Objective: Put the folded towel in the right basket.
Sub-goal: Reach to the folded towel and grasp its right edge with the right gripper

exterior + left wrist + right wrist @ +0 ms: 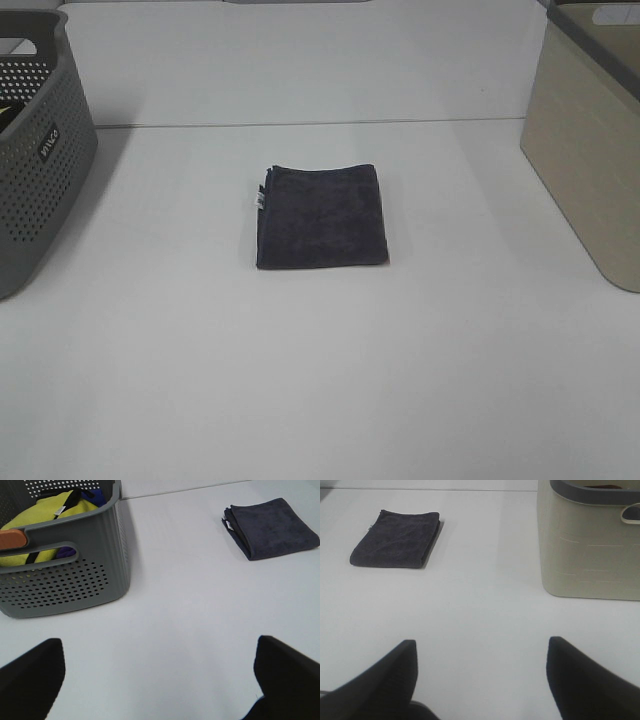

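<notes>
A folded dark grey towel [320, 216] lies flat in the middle of the white table, with a small white tag on its left edge. It also shows in the left wrist view [272, 527] and in the right wrist view [396, 538]. The beige right basket [590, 150] stands at the right edge of the table; the right wrist view shows its wall [590, 545]. My left gripper [160, 680] is open and empty, well short of the towel. My right gripper [480, 677] is open and empty, also apart from the towel and the basket. Neither gripper shows in the exterior high view.
A grey perforated basket [35, 150] stands at the left edge of the table; the left wrist view shows its wall [65, 580] and yellow and blue cloths [55, 510] inside. A seam [300, 124] crosses the table behind the towel.
</notes>
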Robot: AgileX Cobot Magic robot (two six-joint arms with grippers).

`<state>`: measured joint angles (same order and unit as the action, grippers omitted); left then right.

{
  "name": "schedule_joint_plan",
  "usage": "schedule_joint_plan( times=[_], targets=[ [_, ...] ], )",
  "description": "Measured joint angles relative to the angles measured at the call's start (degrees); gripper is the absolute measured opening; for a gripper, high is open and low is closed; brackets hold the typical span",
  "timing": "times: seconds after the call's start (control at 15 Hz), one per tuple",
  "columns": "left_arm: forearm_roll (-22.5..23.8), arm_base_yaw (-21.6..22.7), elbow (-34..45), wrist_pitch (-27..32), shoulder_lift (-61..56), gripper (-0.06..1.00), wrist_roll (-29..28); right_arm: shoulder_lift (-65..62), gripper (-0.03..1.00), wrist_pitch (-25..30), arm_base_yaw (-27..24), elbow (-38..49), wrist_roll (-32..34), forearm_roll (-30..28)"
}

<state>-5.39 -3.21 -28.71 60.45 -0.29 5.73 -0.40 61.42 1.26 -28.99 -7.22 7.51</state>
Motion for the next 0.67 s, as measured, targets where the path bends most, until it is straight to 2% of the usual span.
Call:
schedule_joint_plan(
  times=[0.67],
  targets=[
    [0.0,0.0,0.0,0.0,0.0,0.98,0.0,0.0,0.69,0.0,0.0,0.0,0.0,0.0]
  ],
)
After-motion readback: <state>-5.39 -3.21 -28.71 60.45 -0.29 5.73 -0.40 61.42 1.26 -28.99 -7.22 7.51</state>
